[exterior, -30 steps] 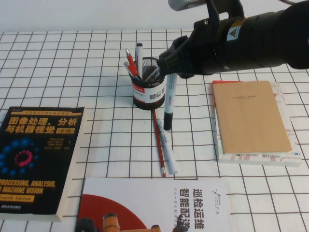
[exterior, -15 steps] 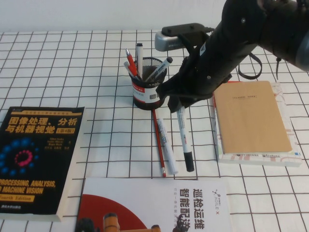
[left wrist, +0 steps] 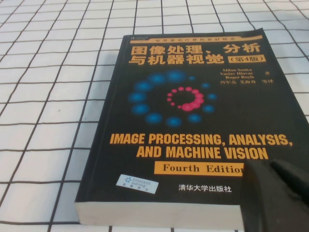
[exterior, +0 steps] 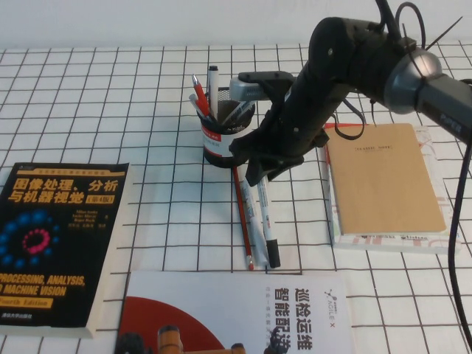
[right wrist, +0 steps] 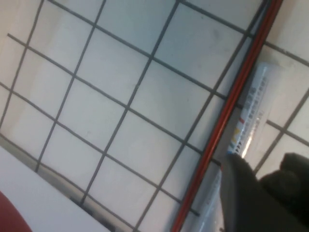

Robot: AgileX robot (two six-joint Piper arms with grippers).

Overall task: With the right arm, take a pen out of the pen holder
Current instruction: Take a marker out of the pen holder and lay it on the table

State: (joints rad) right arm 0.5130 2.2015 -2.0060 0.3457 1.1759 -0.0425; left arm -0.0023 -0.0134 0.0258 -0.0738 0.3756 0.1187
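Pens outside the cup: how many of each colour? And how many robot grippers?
Red pen: 1
White pen: 1
Black-capped marker: 1
Grippers: 2, right gripper holding the marker beside pen holder, left gripper in front of black book
Total: 5

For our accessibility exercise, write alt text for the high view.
The right gripper, beside the mesh pen holder, holds a black-capped pen low over the table. The left gripper, outside this view, hangs in front of the black textbook.
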